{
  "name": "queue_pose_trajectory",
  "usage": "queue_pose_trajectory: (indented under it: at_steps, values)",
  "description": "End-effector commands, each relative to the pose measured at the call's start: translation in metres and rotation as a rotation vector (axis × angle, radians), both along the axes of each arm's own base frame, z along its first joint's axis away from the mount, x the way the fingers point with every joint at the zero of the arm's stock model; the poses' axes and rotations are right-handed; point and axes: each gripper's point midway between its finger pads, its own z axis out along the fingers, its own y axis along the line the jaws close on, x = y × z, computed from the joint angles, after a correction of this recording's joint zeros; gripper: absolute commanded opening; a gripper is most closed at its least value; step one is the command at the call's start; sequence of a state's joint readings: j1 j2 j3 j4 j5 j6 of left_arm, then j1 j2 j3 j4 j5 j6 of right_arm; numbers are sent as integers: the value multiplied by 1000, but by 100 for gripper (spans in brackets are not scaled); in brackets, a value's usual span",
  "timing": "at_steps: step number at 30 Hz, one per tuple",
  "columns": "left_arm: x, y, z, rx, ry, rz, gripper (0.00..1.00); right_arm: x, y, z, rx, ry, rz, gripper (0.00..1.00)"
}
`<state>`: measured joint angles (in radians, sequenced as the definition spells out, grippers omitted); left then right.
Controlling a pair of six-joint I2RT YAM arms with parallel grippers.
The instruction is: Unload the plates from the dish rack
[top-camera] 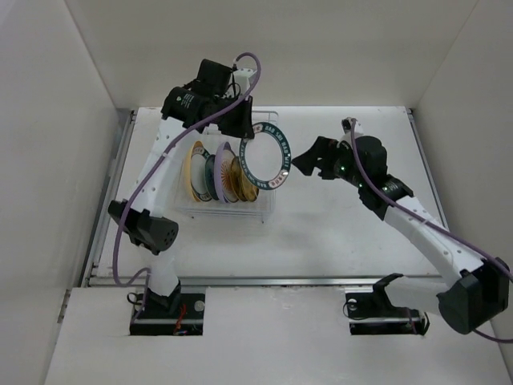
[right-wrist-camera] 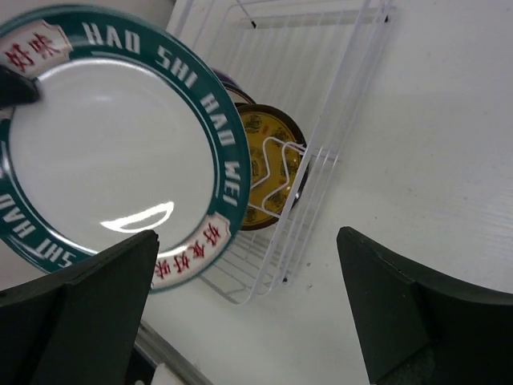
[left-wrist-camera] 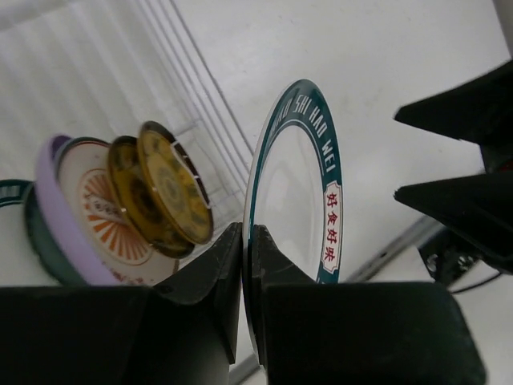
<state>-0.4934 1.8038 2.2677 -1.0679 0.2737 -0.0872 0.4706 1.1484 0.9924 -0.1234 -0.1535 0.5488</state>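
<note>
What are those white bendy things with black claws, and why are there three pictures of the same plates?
Those are two robot arms, bolted at the near edge of a white table. The big picture comes from a camera up above. The other two come from little cameras on each arm's wrist, so you see its own black fingers. On the table sits a white wire dish rack with small plates standing in it, like a gold-brown patterned plate. The left gripper is shut, pinching the edge of a round white plate with a dark green lettered rim. The right gripper is open and empty, close beside that plate.
</note>
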Motion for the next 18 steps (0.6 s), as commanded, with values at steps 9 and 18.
queue_pose_trajectory:
  at_steps: [9, 18]
  values:
    - [-41, -40, 13, -284, 162, -322, 0, -3, 45, 22, 289, -13, 291, 70]
    - [-35, -30, 12, -294, 163, -302, 0, -6, 36, 25, 292, -18, 239, 5]
